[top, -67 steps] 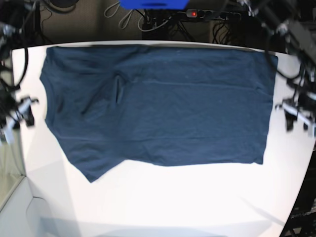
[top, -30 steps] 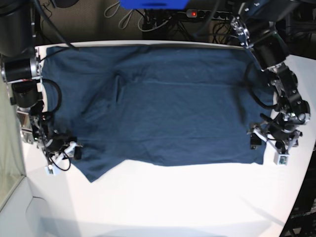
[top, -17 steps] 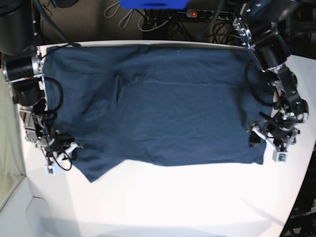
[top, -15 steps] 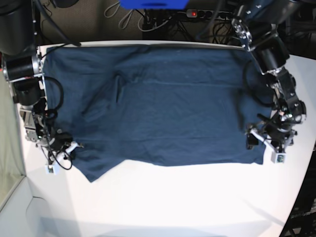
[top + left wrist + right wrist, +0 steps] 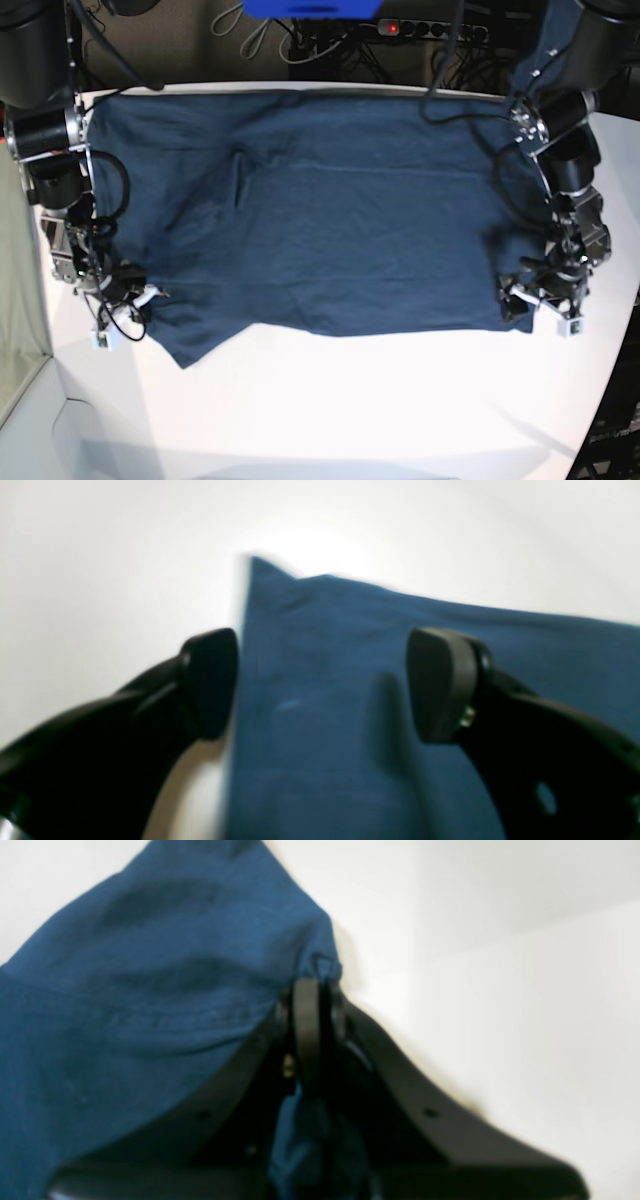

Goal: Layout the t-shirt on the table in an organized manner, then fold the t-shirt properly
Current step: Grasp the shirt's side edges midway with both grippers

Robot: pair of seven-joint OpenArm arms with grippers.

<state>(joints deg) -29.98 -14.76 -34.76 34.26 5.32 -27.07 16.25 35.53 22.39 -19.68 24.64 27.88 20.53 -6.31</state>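
Note:
The dark navy t-shirt (image 5: 330, 220) lies spread flat on the white table (image 5: 350, 410), collar end to the left and hem to the right. My right gripper (image 5: 128, 303) is at the near sleeve on the base view's left. In the right wrist view it (image 5: 307, 1005) is shut on a pinch of sleeve fabric (image 5: 150, 990). My left gripper (image 5: 537, 303) is at the near hem corner on the right. In the left wrist view it (image 5: 322, 685) is open, one finger (image 5: 210, 680) over bare table and the other (image 5: 440, 685) over the fabric (image 5: 320, 645).
A power strip (image 5: 420, 28) and cables lie behind the table's far edge, beside a blue object (image 5: 312, 8). The table's curved edge (image 5: 612, 380) runs close to the left arm on the right. White tabletop stretches in front of the shirt.
Both arms came in from the sides to the shirt's near corners. In the last half second the left arm shifted slightly down at the hem corner. The shirt has barely moved.

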